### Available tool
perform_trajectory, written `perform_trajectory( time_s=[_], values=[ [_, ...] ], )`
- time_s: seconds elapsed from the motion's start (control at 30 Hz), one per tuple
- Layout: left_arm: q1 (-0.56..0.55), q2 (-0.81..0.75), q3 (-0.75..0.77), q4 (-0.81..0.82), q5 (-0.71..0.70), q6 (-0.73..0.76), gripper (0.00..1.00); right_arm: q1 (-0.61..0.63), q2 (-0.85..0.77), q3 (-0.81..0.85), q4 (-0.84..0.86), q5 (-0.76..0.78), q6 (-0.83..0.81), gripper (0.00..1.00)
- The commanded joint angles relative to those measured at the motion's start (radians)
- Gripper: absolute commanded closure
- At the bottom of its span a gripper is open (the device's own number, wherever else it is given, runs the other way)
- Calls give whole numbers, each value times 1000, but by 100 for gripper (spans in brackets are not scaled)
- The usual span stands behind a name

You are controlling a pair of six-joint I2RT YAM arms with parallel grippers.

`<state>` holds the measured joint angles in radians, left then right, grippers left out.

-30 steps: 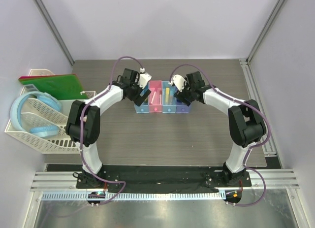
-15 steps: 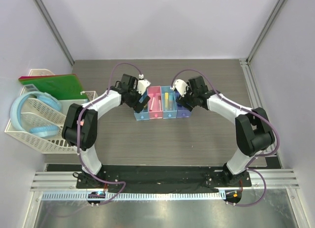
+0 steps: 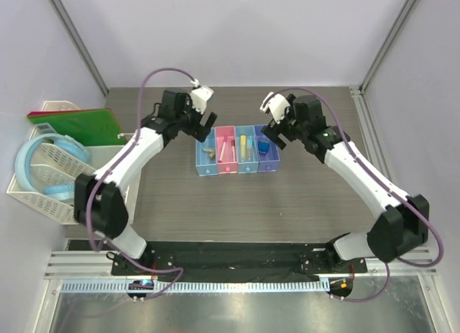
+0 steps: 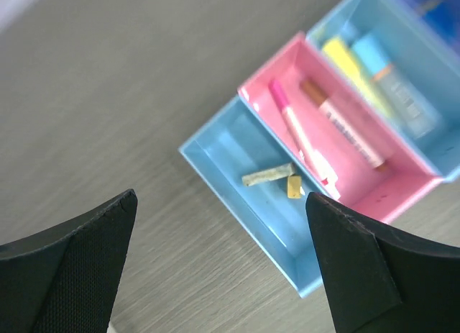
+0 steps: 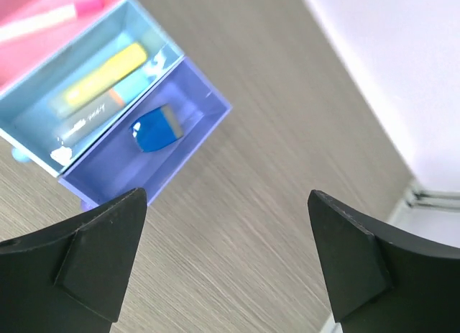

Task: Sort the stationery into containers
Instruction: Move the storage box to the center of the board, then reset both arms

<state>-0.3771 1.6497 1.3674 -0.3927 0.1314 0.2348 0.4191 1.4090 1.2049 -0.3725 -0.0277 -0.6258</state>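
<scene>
Four joined bins [image 3: 237, 169] stand mid-table. The left light blue bin [image 4: 230, 149] holds two tan pieces [image 4: 267, 176]. The pink bin [image 4: 402, 182] holds a pink and white pen and a brown and white one. The second light blue bin [image 5: 36, 117] holds the yellow stick [image 5: 100, 78] and the pale blue tube [image 5: 93, 117]. The purple bin [image 5: 194, 131] holds the blue block [image 5: 154, 128]. My left gripper [image 3: 204, 124] is open and empty, above the table just beyond the row's left end. My right gripper [image 3: 274, 134] is open and empty, above the row's right end.
A white lattice basket [image 3: 54, 193] at the left table edge holds a big blue hoop [image 3: 32, 164] and a green board [image 3: 75, 124]. A metal rail [image 3: 374, 153] runs along the table's right side. Walls enclose the back and sides.
Both grippers have lifted off the bins and drawn back toward the far side. The bins have moved a little toward me.
</scene>
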Motion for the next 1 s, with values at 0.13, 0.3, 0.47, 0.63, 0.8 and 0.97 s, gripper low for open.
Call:
perform_trajectory(
  time_s=[0.13,0.3,0.47,0.63,0.8,0.97],
  values=[
    [82,-419,-63,-189,56,-49,0,-31,-260,-14,-146,72,236,0],
    [291,-674,-287,-155,149,-25,0,-88,-432,-143,-148,42,288,0],
    [493,-774,-407,-164,306,-31,0,-154,-568,-221,-126,-86,362,0],
    [546,-792,-444,-144,376,-55,0,-161,-608,-291,-76,-112,385,0],
    [546,-824,-470,-110,381,-83,0,-174,-616,-307,-62,-118,383,0],
    [546,-817,-476,-110,389,-84,0,-171,-619,-327,-59,-129,379,0]
  ],
)
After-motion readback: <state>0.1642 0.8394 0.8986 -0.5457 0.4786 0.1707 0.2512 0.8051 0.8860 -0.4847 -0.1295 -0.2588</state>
